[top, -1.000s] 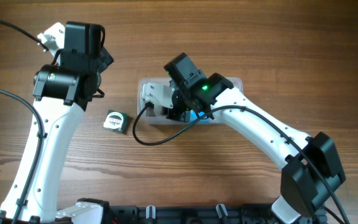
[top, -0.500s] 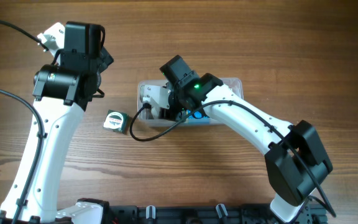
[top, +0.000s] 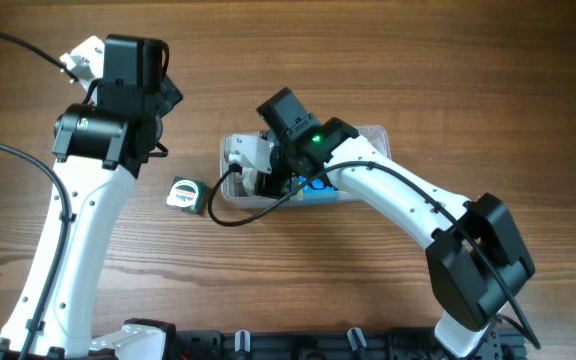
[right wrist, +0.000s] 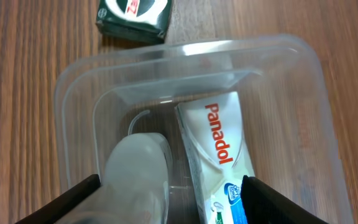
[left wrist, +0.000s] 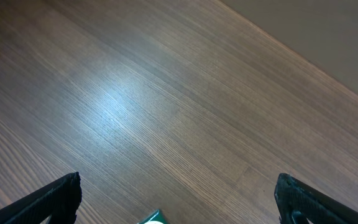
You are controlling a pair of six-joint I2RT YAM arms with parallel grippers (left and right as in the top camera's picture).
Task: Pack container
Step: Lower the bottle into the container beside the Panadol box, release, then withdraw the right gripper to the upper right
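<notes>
The clear plastic container (top: pixel 368 135) lies at the table's middle, mostly under my right arm; its rim shows in the right wrist view (right wrist: pixel 185 50). Inside it lie a white Panadol box (right wrist: pixel 219 155) and a pale rounded white object (right wrist: pixel 135 171). My right gripper (right wrist: pixel 169 205) is open, its fingers spread over the container's inside with both items between them. A small dark green box (top: pixel 186 193) lies on the wood left of the container, also in the right wrist view (right wrist: pixel 133 15). My left gripper (left wrist: pixel 179 202) is open and empty above the table, the green box's corner (left wrist: pixel 153 218) between its fingers.
A black cable (top: pixel 230 218) loops from my right arm over the table in front of the container. The table's far edge (left wrist: pixel 303 59) runs across the left wrist view's upper right.
My right arm has swung left and its gripper has shifted slightly over the container's left part. The left arm and the green box have not moved.
</notes>
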